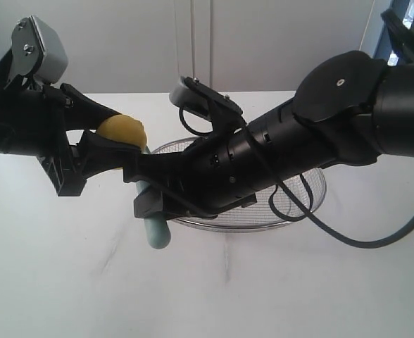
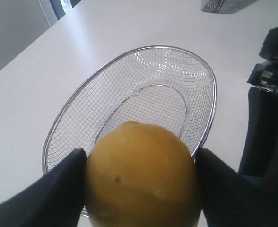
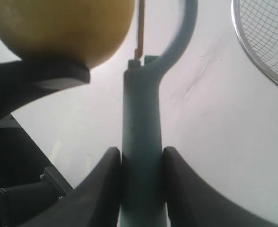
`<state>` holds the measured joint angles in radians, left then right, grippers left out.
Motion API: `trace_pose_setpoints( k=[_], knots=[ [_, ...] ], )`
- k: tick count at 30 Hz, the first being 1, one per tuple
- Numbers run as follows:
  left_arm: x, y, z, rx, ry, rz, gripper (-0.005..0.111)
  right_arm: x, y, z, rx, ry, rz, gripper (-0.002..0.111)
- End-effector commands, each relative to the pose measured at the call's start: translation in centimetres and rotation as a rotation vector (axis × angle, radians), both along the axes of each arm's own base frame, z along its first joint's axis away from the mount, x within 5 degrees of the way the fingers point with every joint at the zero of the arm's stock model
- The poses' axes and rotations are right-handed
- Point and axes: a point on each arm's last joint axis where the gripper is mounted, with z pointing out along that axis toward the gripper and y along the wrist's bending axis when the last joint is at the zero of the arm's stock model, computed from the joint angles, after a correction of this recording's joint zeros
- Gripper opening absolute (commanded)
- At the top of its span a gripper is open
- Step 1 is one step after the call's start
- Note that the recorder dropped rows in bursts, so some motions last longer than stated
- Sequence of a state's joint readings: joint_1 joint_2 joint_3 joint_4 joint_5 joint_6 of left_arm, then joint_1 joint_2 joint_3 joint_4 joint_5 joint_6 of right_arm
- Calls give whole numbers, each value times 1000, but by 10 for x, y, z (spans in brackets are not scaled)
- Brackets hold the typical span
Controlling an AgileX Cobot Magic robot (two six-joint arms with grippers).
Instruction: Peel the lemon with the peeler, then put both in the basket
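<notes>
My left gripper (image 1: 115,137) is shut on the yellow lemon (image 1: 123,132), held in the air at the left of the exterior view. The left wrist view shows the lemon (image 2: 141,177) squeezed between both black fingers (image 2: 58,189). My right gripper (image 3: 141,156) is shut on the pale teal handle of the peeler (image 3: 141,142). The peeler's curved head and blade lie right against the lemon (image 3: 63,28). From outside, only the peeler's handle end (image 1: 156,232) shows below the right arm. The wire-mesh basket (image 1: 312,201) sits on the table behind and under the right arm.
The basket (image 2: 207,80) has nothing in it and lies just beyond the lemon. The right arm (image 1: 320,134) stretches across the middle above it, with a black cable (image 1: 348,239) looping to the right. The white table (image 1: 87,282) spreads in front.
</notes>
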<state>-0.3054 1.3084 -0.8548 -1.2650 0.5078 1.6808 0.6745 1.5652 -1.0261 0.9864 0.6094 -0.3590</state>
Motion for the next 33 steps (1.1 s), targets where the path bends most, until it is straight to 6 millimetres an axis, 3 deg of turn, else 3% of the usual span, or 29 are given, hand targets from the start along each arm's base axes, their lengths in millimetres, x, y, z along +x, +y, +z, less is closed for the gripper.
trace_pose_setpoints(
  k=[1,33],
  knots=[
    [-1,1,1,-28,11,9,0,-1,0,0,4,-1,-9,0],
    [-1,1,1,-26,11,8,0,1,-4,5,-12,-57,-31,0]
  ],
)
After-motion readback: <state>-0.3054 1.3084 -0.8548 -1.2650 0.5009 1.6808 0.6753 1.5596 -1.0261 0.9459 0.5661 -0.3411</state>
